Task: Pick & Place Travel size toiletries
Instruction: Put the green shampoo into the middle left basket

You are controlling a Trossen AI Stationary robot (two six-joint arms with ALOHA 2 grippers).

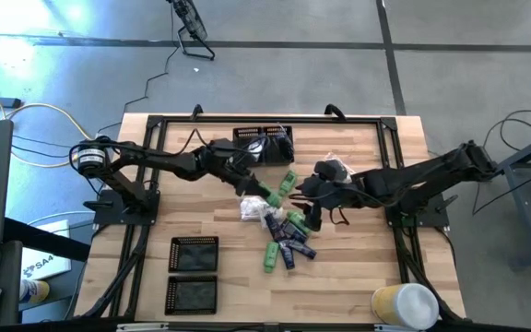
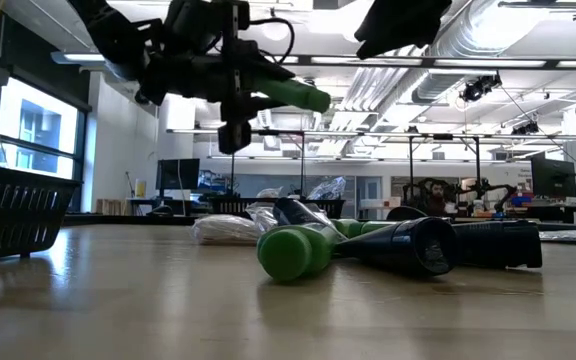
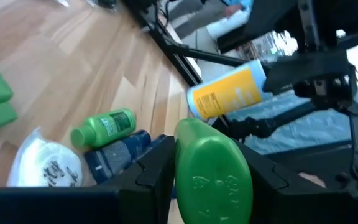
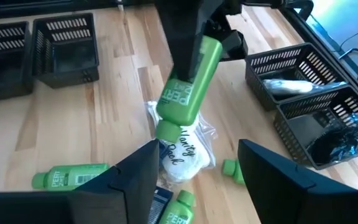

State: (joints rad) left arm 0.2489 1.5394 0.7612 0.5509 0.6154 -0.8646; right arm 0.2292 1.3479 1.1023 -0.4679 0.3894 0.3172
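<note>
A bright green tube (image 4: 188, 81) hangs in the air above the pile, with my left gripper (image 1: 258, 191) shut on it. The pile of toiletries (image 1: 282, 235) lies mid-table: green tubes (image 2: 293, 250), navy tubes (image 2: 408, 245) and a white crinkly packet (image 4: 182, 152). My right gripper (image 4: 197, 149) stands open above the pile's right side, close to the held tube, with nothing between its fingers. My left gripper pinches the green tube's body (image 3: 211, 177) between its two fingers, at the end away from the cap. The fingers come from the table's left, nearly level. The cap end (image 4: 166, 130) sticks out free beyond them, and the tube is lifted clear of the pile.
Two black mesh trays (image 1: 265, 145) with items in them stand at the far edge. Two more (image 1: 194, 254) sit at the near left. A yellow-and-white container (image 1: 404, 304) stands at the near right corner. Bare wood lies between the pile and the near-left trays.
</note>
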